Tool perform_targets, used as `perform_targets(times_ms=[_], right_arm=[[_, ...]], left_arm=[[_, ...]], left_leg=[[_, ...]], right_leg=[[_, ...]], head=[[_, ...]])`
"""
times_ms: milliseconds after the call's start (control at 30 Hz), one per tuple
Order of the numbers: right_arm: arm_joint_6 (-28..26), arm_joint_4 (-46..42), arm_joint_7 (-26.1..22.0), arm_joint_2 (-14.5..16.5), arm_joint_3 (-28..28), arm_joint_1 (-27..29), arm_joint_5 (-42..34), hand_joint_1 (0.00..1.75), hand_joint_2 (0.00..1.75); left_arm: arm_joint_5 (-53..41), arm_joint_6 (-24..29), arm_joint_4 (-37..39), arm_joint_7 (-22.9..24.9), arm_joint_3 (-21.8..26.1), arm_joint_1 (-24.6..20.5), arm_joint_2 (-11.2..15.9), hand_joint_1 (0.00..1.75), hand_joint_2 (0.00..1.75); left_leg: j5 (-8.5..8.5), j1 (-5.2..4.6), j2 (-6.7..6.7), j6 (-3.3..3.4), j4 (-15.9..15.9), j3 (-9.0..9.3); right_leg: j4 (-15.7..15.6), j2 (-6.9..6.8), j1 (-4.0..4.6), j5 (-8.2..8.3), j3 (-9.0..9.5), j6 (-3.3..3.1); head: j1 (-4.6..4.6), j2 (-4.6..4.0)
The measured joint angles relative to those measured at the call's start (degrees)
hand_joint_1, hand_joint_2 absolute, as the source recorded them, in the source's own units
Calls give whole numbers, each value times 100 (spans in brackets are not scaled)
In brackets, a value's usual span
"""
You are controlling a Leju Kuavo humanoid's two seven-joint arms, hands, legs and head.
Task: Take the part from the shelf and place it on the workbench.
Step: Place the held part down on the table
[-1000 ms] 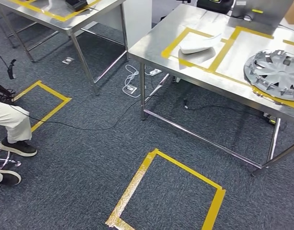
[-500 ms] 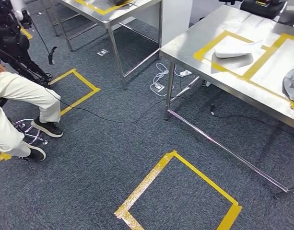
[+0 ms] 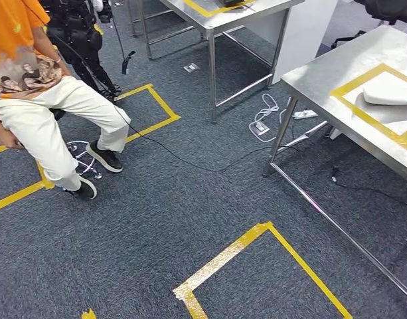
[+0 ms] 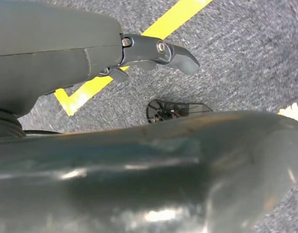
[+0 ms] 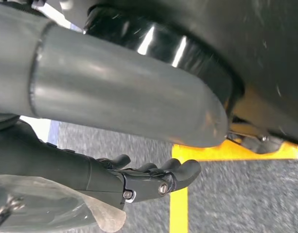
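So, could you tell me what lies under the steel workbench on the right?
Under the workbench: carpet, a white power strip, a white cable coil and a black cable. The tabletop hides whatever lies further back.

We see dark blue-grey carpet marked with yellow tape squares. A steel desk stands at right, another steel desk behind it, with a black cable and white power strip lying between them.

Two steel worktops stand on the carpet, and one white part lies on the nearer one. One person sits nearby. Three yellow tape squares are marked out.
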Motion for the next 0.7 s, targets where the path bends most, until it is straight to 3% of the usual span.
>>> perform_targets(times_ms=[67, 100, 133, 167, 233, 300, 333, 367, 400, 433, 500, 567, 633, 667, 700], right_arm=[[8, 5, -10, -2, -1, 1, -15, 0, 0], [11, 7, -17, -3, -2, -1, -22, 0, 0], [14, 7, -24, -3, -2, -4, -23, 0, 0], [14, 7, -28, -2, -2, -6, -20, 0, 0], [19, 7, -41, -1, -2, 1, -11, 0, 0], [28, 7, -51, -1, -2, 11, -3, 0, 0], [32, 8, -52, -1, -2, 17, 1, 0, 0], [35, 8, -52, -2, -2, 18, 4, 0, 0], [41, 8, -52, -3, -2, 15, 6, 0, 0], [48, 8, -52, -3, -2, 10, 8, 0, 0], [70, 8, -54, -2, -1, 1, 13, 0, 0], [92, 8, -50, -1, 1, -4, 16, 0, 0], [115, 7, -43, 2, 1, -25, 21, 0, 0], [124, 7, -40, 3, 1, -39, 22, 0, 0], [132, 6, -39, 5, 1, -47, 25, 0, 0]], left_arm=[[-18, 18, 0, 1, 0, -9, 1, 0, 0], [-26, 33, 0, 1, 0, -8, 1, 0, 0], [-33, 46, 0, 2, 0, 0, 1, 0, 0], [-35, 59, 0, 2, 0, 11, 3, 0, 0], [-35, 72, 0, 2, 0, 14, 9, 0, 0], [-38, 76, 0, 2, 0, -5, 11, 0, 0], [-40, 78, 0, 2, -1, -14, 11, 0, 0], [-43, 78, 0, 2, -1, -12, 10, 0, 0], [-45, 79, 0, 2, -1, -2, 9, 0, 0], [-45, 79, 0, 2, -2, 9, 10, 0, 0], [-46, 83, 0, 2, -2, 16, 15, 0, 0], [-48, 88, 0, 0, -2, -6, 19, 0, 0], [-51, 91, 0, -2, -2, -5, 22, 0, 0], [-52, 91, 0, -2, -2, 9, 25, 0, 0], [-52, 94, 0, -3, -2, 22, 29, 0, 0]], left_leg=[[-6, 11, -138, -62, 38, -52], [4, 21, -209, -106, 46, -83], [19, 41, -277, -146, 37, -103], [12, 46, -260, -179, 56, -119], [-158, 39, -18, -233, 325, -237], [-537, 45, 301, -279, 1054, -572], [-700, 57, 373, -299, 1436, -752], [-754, 72, 405, -312, 1659, -852], [-690, 83, 424, -318, 1655, -840], [-536, 89, 452, -316, 1442, -722], [-174, 68, 661, -282, 646, -295], [-44, 17, 852, -226, 125, -38], [-62, -18, 804, -170, 48, -39], [-52, -10, 744, -138, 22, -32], [-38, 1, 686, -102, -4, -18]], right_leg=[[-421, 242, -13, 115, 190, -30], [-457, 258, -5, 97, 215, -52], [-461, 192, 4, 105, 230, -79], [-481, 118, 4, 118, 243, -111], [-523, -47, -3, 135, 278, -173], [-534, -248, 13, 117, 302, -214], [-533, -352, 21, 105, 309, -226], [-533, -449, 27, 92, 316, -229], [-532, -532, 30, 80, 327, -227], [-532, -603, 31, 68, 343, -223], [-528, -737, 42, 30, 387, -193], [-520, -857, 66, -11, 417, -134], [-530, -976, 73, -37, 449, -67], [-526, -979, 60, -62, 457, -35], [-463, -891, 49, -126, 437, -10]], head=[[-2, 0], [-3, -1], [-4, -1], [-5, -1], [-29, 0], [-50, 0], [-52, 0], [-51, 0], [-52, 0], [-52, 0], [-54, -1], [-52, -1], [-50, 0], [-50, 0], [-43, -1]])
